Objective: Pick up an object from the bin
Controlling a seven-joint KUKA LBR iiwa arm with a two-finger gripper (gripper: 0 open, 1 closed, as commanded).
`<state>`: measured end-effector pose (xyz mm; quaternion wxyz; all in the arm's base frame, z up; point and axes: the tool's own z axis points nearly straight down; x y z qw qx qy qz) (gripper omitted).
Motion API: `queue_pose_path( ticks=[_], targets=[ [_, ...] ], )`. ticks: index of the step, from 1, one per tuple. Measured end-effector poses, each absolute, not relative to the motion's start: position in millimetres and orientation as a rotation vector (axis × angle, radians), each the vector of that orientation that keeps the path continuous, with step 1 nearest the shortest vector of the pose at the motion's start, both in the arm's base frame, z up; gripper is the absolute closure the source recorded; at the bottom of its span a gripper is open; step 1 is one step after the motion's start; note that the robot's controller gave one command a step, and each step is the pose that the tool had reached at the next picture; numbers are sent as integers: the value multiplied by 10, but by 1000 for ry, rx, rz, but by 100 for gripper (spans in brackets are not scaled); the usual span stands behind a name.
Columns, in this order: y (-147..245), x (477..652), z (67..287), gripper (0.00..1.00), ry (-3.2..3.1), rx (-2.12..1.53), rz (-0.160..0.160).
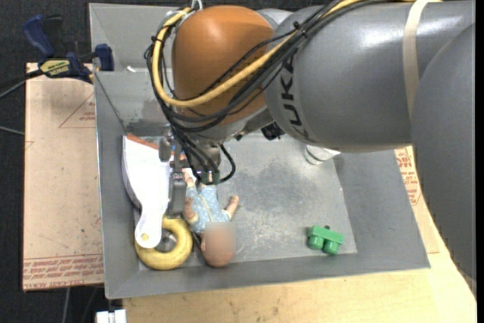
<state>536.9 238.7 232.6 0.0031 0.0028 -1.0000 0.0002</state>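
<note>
The gripper [180,202] hangs low under the arm's orange cover, down in the lower-left corner region of the bin [280,189]. Spread or closed? I cannot tell, because cables and the wrist crowd that spot. Nothing shows as held.

It sits right in the seam between two things. Just to its left lies a white plastic scoop [148,181]. Just to its right lies a small doll [204,209] in a pale blue patterned dress, so close that it looks to be touching.

The doll's body starts beside the gripper's tip and runs down and to the right, with the head by the bin's lower wall. That puts its long axis on a diagonal, leading away from the gripper toward that wall. One little arm pokes out to the right.

The scoop runs alongside the left wall, broad end up, and its handle end rests on a yellow ring [168,250] in the lower-left corner. The ring lies just beside the doll's head.

Well apart, a green block [325,240] sits alone on bare floor near the lower wall, toward the right.

My read is that the doll and the scoop are the likely candidates, one on each side. Both lie lengthwise past the gripper, so a small sideways shift would decide which one it closes across. The crowding with the ring could drag a neighbour along.
</note>
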Motion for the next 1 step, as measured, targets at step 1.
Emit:
queue_pose_path(
  ticks=[1],
  targets=[
    [2371, 5383, 2375, 0, -3142, 1, -2]
  ],
)
